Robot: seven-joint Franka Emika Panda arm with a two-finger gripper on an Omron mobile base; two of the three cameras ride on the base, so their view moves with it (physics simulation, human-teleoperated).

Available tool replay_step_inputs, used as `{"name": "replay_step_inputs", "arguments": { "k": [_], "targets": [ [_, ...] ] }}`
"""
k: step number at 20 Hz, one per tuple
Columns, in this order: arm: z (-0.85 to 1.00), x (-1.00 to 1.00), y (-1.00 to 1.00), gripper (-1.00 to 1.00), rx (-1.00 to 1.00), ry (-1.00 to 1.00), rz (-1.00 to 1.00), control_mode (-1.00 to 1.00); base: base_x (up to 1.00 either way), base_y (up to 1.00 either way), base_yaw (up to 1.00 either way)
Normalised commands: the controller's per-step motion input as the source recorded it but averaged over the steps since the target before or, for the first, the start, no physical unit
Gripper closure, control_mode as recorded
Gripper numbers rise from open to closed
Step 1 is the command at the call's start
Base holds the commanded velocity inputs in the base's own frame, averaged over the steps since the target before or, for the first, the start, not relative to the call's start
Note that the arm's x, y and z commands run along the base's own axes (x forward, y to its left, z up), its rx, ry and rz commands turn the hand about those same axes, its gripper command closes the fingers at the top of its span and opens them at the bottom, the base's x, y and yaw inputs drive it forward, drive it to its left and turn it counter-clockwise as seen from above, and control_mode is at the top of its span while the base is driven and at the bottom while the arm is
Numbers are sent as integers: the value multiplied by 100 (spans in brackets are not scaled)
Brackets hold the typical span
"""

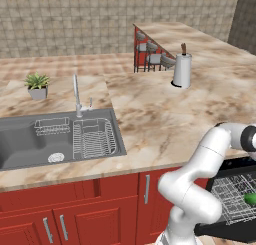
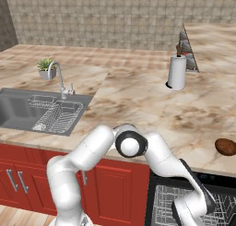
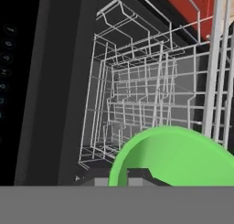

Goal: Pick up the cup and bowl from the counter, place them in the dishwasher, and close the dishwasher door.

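White arm rising from the base, elbow bent high, then folding forward and steeply down to the right. In the right base view, upper links arching over a dark round joint, forearm slanting down to a wrist low at the frame's bottom edge. Gripper pointing downward and forward, two dark finger tips low in the hand view, drawn close together, pinching a green rim between them. Wrist tilted, hand rolled a little to one side.
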Motion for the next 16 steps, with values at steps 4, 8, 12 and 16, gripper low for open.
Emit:
{"name": "replay_step_inputs", "arguments": {
  "k": [4,8,12,16],
  "targets": [
    [-43,6,-13,100,0,0,0,-100,0,0,0],
    [-41,6,-12,100,0,0,0,-100,0,0,0],
    [-28,5,-14,100,0,0,0,-100,0,0,0],
    [-2,4,-13,100,0,0,0,-100,0,0,0]
  ]
}}
